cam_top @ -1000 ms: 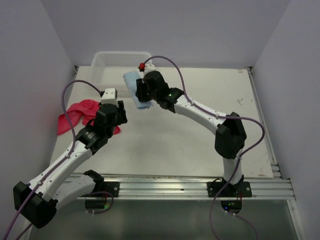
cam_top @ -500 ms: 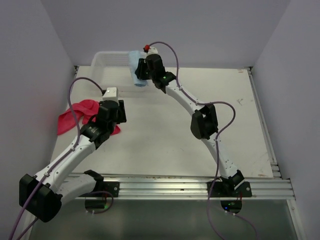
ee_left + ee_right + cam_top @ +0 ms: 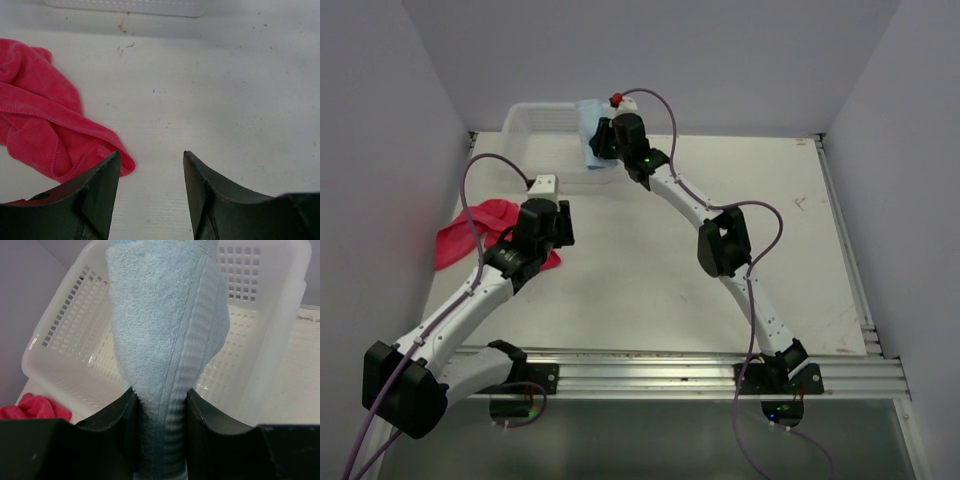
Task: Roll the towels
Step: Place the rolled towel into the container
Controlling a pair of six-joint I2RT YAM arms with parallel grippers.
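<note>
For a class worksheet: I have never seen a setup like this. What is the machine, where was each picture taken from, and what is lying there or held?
Two robot arms are bolted to a white table. One picture looks down from above; the other two come from cameras on the wrists, with dark fingers showing. The right gripper is clamped on a light blue towel, right by a clear plastic basket. The left gripper is open and empty, near a crumpled red towel lying on the table.
</note>
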